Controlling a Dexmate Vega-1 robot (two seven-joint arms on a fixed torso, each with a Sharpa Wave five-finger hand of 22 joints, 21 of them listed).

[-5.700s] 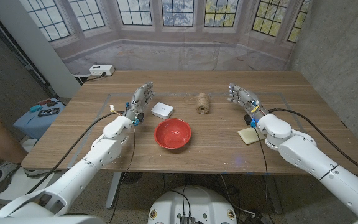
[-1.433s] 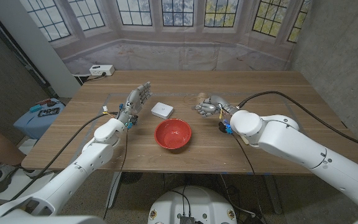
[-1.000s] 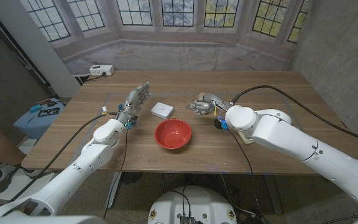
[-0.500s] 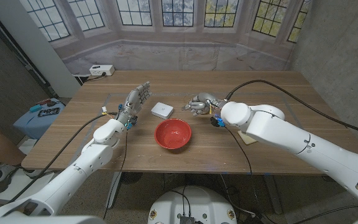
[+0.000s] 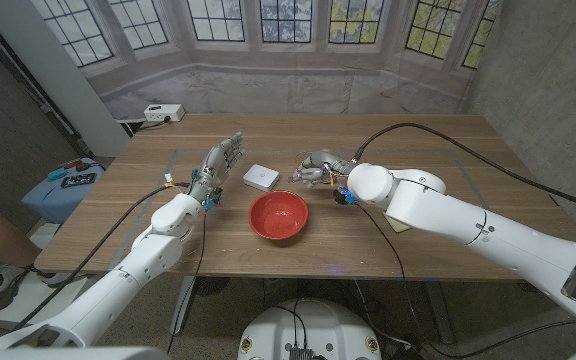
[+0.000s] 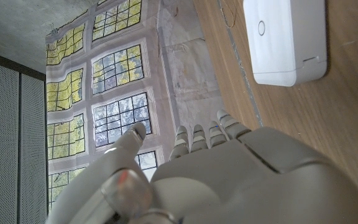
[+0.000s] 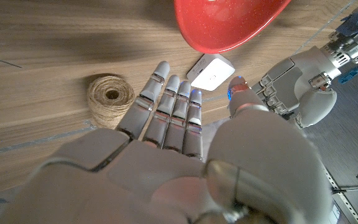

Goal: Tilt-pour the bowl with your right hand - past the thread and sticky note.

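Bowl untouched; right hand hovers part open behind.

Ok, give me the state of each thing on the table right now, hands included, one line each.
red bowl: upright, untouched, looks empty.
twine spool: standing on end.
white device: lying flat.
power outlet box: at the far left corner.
sticky note: flat, partly under the right arm.
right hand: part open, above the table behind the bowl.
left hand: open, fingers up.

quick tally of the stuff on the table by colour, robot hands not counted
Red: 1, the bowl
White: 2, the small box and the power outlet box
Tan: 1, the spool of thread
Pale yellow: 1, the sticky note, mostly hidden under the right arm
Total: 5
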